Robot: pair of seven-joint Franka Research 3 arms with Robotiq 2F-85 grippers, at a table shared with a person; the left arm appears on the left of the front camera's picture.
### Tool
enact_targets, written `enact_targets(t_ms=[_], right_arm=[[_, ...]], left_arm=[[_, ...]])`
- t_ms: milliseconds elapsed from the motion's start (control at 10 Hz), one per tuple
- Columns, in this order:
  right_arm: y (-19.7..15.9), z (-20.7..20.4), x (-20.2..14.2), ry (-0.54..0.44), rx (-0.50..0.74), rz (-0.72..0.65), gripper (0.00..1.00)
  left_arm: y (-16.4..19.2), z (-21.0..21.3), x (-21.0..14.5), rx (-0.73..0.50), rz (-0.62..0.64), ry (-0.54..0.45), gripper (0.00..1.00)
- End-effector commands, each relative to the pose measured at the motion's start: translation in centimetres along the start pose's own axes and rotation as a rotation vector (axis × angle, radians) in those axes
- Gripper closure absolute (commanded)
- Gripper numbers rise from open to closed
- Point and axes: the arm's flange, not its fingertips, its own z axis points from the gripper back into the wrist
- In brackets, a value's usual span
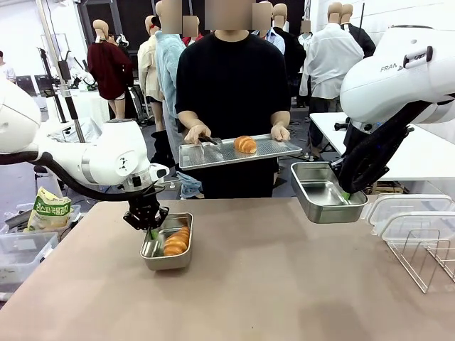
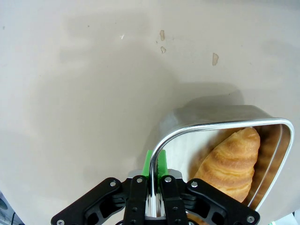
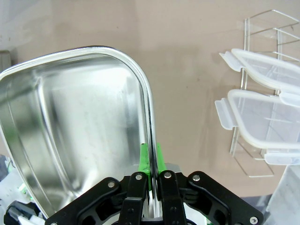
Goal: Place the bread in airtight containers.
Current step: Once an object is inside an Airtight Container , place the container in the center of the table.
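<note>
Two grippers are each clamping fully onto a thin steel rim. The left gripper (image 1: 151,229) is pinching the rounded tub (image 1: 167,264) holding one ridged, glossy croissant (image 1: 176,241) on the table (image 1: 284,284) at lower left. The right gripper (image 1: 346,192) is holding the empty tub (image 1: 323,195) aloft at mid-right. Levelling it under the person's tray (image 1: 213,162) should let the second croissant (image 1: 245,145) drop in cleanly.
</note>
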Motion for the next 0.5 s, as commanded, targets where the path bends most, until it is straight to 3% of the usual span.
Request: enact_targets(t_ms=[0, 100, 200, 400], right_arm=[[-0.07, 0.25, -0.01, -0.007, 0.001, -0.001, 1.0], [-0.07, 0.25, -0.01, -0.007, 0.001, -0.001, 1.0], [-0.07, 0.25, -0.01, -0.007, 0.001, -0.001, 1.0], [-0.07, 0.25, -0.01, -0.007, 0.001, -0.001, 1.0]], left_arm=[[-0.17, 0.18, 0.56, 0.047, 0.033, 0.019, 1.0], [0.08, -0.18, 0.7, 0.025, 0.042, 0.027, 1.0], [0.21, -0.32, 0.75, 0.016, 0.044, 0.027, 0.89], [0.08, -0.3, 0.64, 0.006, 0.032, 0.021, 0.52]])
